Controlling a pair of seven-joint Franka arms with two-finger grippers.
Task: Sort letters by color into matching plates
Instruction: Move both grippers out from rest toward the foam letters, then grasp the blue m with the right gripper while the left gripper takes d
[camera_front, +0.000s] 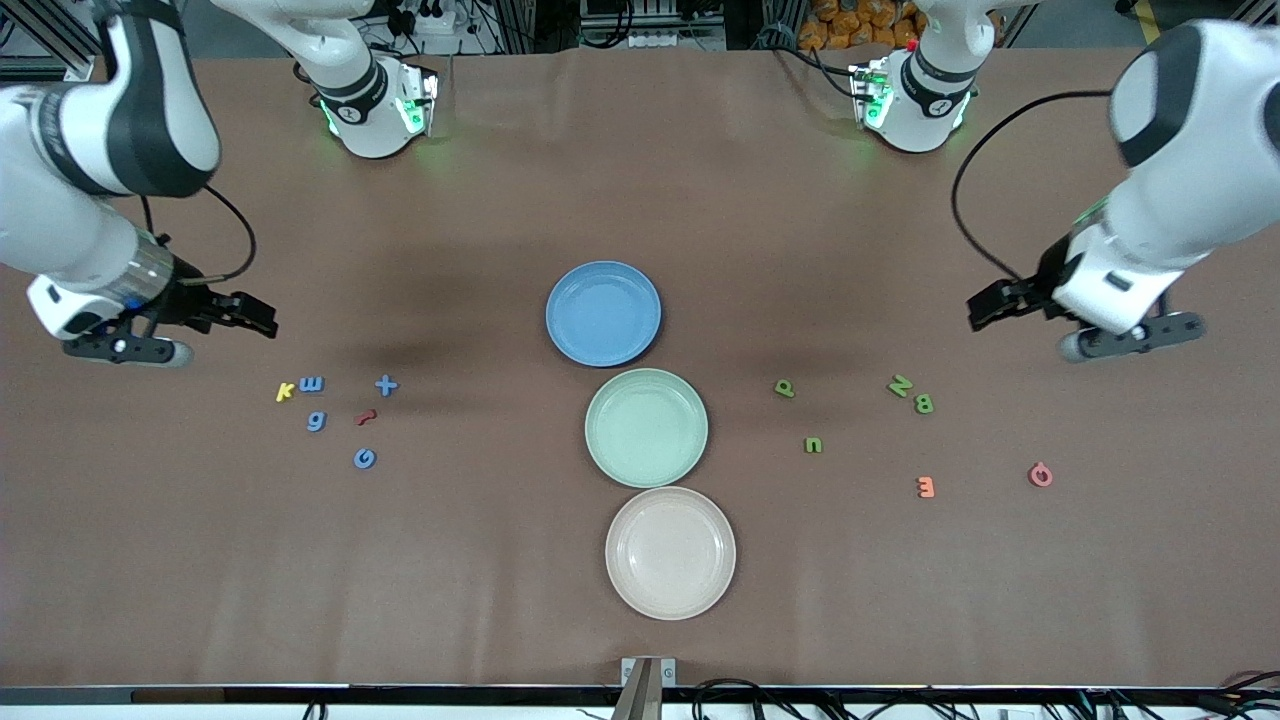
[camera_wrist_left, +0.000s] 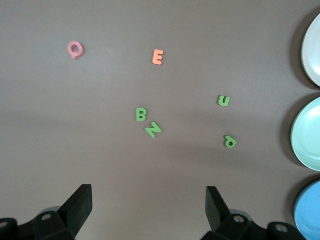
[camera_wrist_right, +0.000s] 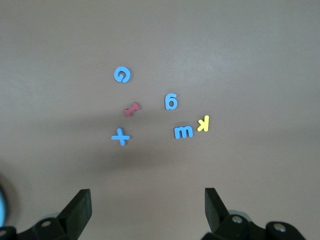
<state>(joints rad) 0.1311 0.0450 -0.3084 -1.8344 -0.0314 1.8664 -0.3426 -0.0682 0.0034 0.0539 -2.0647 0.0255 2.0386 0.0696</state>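
Blue letters (camera_front: 340, 415) lie under the right gripper (camera_front: 225, 312), green letters (camera_front: 860, 405) under the left gripper (camera_front: 1000, 300); both fingers wide, empty.

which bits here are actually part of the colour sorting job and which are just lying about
Part of the job:
- blue letters: m, plus sign, g, G
- green letters: P, N, B, u
- blue plate
- green plate

Just lying about:
- yellow k
- red piece
- orange E
- pink Q
- beige plate
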